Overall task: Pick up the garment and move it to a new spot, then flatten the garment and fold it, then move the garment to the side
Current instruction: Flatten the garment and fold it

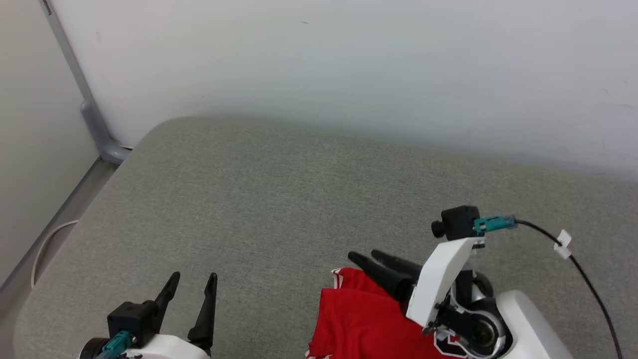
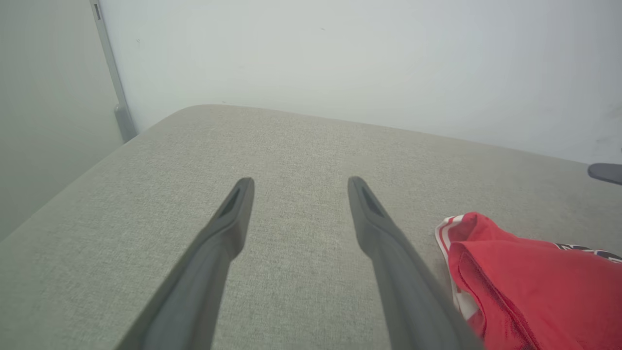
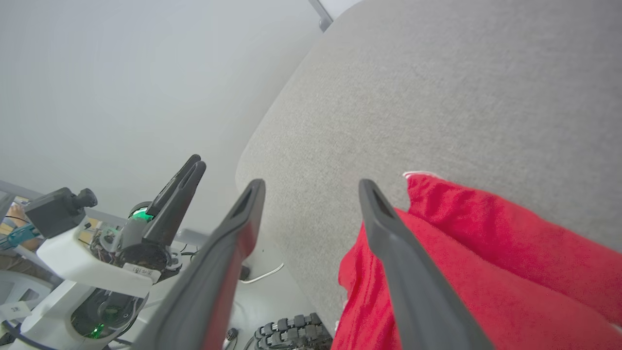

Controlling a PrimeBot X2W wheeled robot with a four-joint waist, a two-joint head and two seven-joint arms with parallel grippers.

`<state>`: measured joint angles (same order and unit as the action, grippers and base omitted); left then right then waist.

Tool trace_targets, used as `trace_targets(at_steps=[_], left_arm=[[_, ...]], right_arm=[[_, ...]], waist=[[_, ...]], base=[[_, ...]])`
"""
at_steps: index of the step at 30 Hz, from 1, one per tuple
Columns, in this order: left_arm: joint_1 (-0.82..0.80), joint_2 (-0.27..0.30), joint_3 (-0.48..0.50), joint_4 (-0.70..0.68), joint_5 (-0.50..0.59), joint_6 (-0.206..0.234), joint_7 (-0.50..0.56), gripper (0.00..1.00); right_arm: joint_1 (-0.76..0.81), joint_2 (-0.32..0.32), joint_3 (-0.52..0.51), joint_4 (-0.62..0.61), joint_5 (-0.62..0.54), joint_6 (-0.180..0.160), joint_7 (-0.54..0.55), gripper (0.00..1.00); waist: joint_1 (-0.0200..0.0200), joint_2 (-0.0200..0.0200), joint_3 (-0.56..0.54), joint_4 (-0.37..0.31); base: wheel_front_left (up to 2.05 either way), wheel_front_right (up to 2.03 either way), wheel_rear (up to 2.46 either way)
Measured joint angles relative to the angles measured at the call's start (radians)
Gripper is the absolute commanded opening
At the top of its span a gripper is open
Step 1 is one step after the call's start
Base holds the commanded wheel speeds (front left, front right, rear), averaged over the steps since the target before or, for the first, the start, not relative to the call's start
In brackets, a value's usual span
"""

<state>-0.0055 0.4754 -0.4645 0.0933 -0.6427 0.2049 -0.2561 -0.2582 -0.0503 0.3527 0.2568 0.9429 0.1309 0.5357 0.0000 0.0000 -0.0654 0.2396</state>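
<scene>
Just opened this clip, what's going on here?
A red shirt lies partly folded near the front right of a grey padded surface. The right gripper hangs open at the shirt's far edge, gripping nothing. The left gripper is open too, over bare padding to the shirt's left. Nothing holds the shirt right now.

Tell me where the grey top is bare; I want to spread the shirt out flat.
Free: the wide stretch from the garment back to the wall, and the whole left half up to the rounded corner, ahead of the open left jaws. Crowded: the near right, where the bunched garment, the open right jaws and a black cable are.
</scene>
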Motion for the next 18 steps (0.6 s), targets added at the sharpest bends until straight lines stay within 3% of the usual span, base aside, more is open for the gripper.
trace_targets(at_steps=[4,8,14,18], left_arm=[[-0.005,-0.013,0.012,-0.021,0.008,-0.008,-0.003,1.00],[-0.021,-0.030,0.026,-0.037,0.030,-0.021,-0.004,1.00],[-0.025,-0.077,0.090,-0.083,0.094,-0.043,-0.007,1.00],[-0.017,-0.117,0.135,-0.104,0.138,-0.072,-0.007,1.00]], right_arm=[[-0.037,-0.024,-0.054,-0.071,-0.197,0.000,-0.043,1.00],[-0.061,-0.135,-0.078,-0.150,-0.374,0.000,-0.154,1.00],[-0.034,-0.276,-0.135,-0.203,-0.542,0.000,-0.350,1.00],[0.043,-0.295,-0.241,-0.230,-0.616,0.000,-0.481,1.00]], waist=[[0.0000,0.0000,0.006,-0.025],[0.0000,0.0001,0.017,-0.050],[0.0000,0.0000,0.034,-0.086],[0.0000,0.0001,0.043,-0.104]], base=[[0.00,0.00,0.00],[0.00,0.00,0.00],[0.00,0.00,0.00],[0.00,0.00,0.00]])
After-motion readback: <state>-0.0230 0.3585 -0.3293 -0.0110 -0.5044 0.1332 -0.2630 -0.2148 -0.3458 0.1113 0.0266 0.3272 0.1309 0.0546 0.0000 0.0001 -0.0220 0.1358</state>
